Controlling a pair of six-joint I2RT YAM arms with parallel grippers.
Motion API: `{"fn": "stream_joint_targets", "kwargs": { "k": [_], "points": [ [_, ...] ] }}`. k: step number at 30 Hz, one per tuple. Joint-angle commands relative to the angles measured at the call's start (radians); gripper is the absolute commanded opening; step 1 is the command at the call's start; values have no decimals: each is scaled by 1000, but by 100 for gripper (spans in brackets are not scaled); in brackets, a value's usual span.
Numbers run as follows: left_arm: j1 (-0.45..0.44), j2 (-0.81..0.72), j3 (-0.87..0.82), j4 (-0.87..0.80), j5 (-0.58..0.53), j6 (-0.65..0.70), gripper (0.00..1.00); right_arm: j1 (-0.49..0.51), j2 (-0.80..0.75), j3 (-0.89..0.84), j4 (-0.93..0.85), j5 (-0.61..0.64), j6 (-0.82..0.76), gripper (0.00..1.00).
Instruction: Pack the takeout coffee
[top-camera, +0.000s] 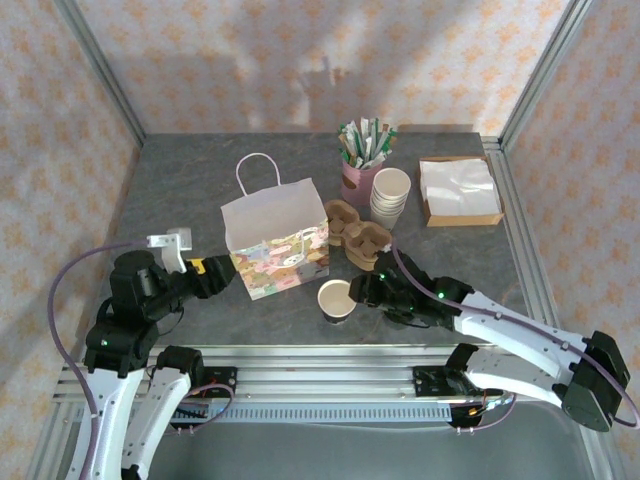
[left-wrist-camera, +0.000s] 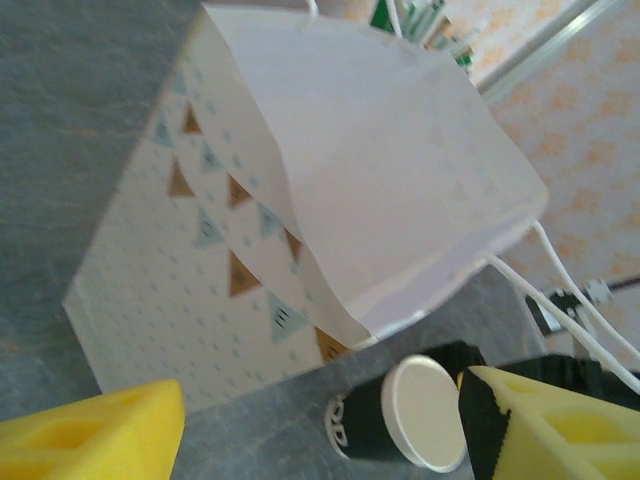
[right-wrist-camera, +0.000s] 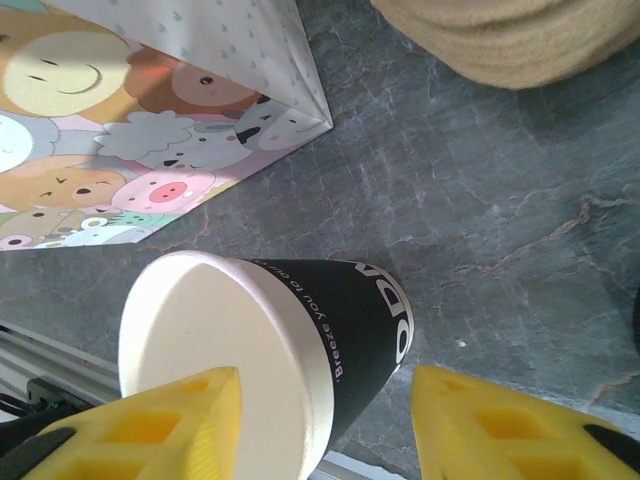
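Observation:
The takeout coffee (top-camera: 335, 298) is a black paper cup with a cream inside and no lid on it. It stands upright just in front of the white handled paper bag (top-camera: 275, 235). My right gripper (top-camera: 366, 291) is at the cup's right side. In the right wrist view its yellow fingers (right-wrist-camera: 325, 400) stand open, the left one over the cup's mouth and the right one beside the cup, with a gap at the right finger. My left gripper (top-camera: 222, 268) is open at the bag's left side. The left wrist view looks between its fingers (left-wrist-camera: 322, 400) at the bag (left-wrist-camera: 330, 170) and the cup (left-wrist-camera: 400, 412).
Brown pulp cup carriers (top-camera: 357, 232) lie right of the bag. Behind them are a stack of cream cups (top-camera: 390, 195), a pink holder of sachets (top-camera: 362, 160) and a box of napkins (top-camera: 458, 190). The metal rail (top-camera: 320, 360) runs just in front of the cup.

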Motion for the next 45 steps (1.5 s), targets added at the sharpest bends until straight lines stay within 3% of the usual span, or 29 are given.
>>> {"fn": "stream_joint_targets", "kwargs": {
  "k": [1,6,9,14,17,29,45],
  "points": [
    [-4,19,25,-37,142,-8,68,8,-37,100,-127,74,-40,49],
    [-6,17,25,-34,241,-7,66,6,-106,201,-360,257,-46,59],
    [-10,24,-8,-20,217,-38,65,-23,-158,191,-443,340,-23,68],
    [-50,22,-42,27,229,-53,65,-191,-196,111,-458,181,-12,80],
    [-82,-6,-47,21,169,-44,66,-239,-193,57,-437,114,-1,86],
    [-96,35,-41,0,133,-28,69,-277,-132,-63,-328,85,25,88],
    [-97,23,-43,2,114,-31,69,-288,-98,-116,-268,103,47,81]
  ]
}}
